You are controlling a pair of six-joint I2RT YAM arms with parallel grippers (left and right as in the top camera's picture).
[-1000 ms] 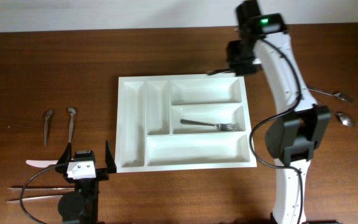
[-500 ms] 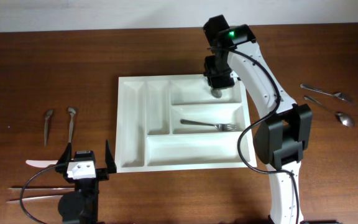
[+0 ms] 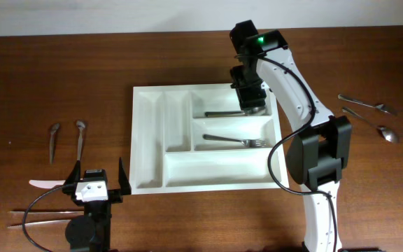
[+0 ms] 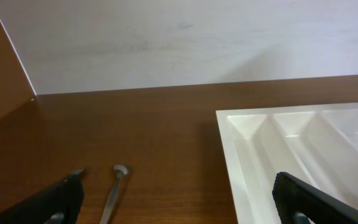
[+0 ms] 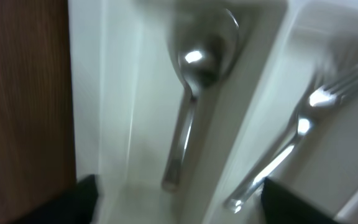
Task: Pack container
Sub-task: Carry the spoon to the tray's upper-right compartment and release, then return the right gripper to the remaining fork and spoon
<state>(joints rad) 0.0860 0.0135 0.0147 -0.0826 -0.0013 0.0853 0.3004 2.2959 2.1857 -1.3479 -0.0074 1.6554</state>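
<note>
The container [image 3: 149, 140] is a large white cutlery tray in the middle of the table. My right gripper [image 3: 250, 98] hovers open over its rear crosswise compartment, where a metal spoon [image 3: 222, 113] lies free. In the right wrist view that spoon [image 5: 191, 106] lies ahead of the open gripper [image 5: 179, 205], bowl away from me, apart from both fingers [image 5: 82, 199]. A fork [image 3: 238, 141] rests in the middle compartment, and the fork [image 5: 297, 137] also shows in the right wrist view. My left gripper [image 3: 95, 183] stands open and holds nothing near the tray's front left corner.
Two spoons [image 3: 53, 140] [image 3: 80, 136] lie left of the tray, with a white knife [image 3: 46, 184] and long thin utensils [image 3: 37, 213] nearer the front edge. A fork and a spoon lie at the right. In the left wrist view a spoon [image 4: 114, 190] lies between the fingers.
My right arm swung left from beyond the tray's back right corner to over the rear compartment. Its jaws opened and the spoon now lies in that compartment. The left arm stayed still.
</note>
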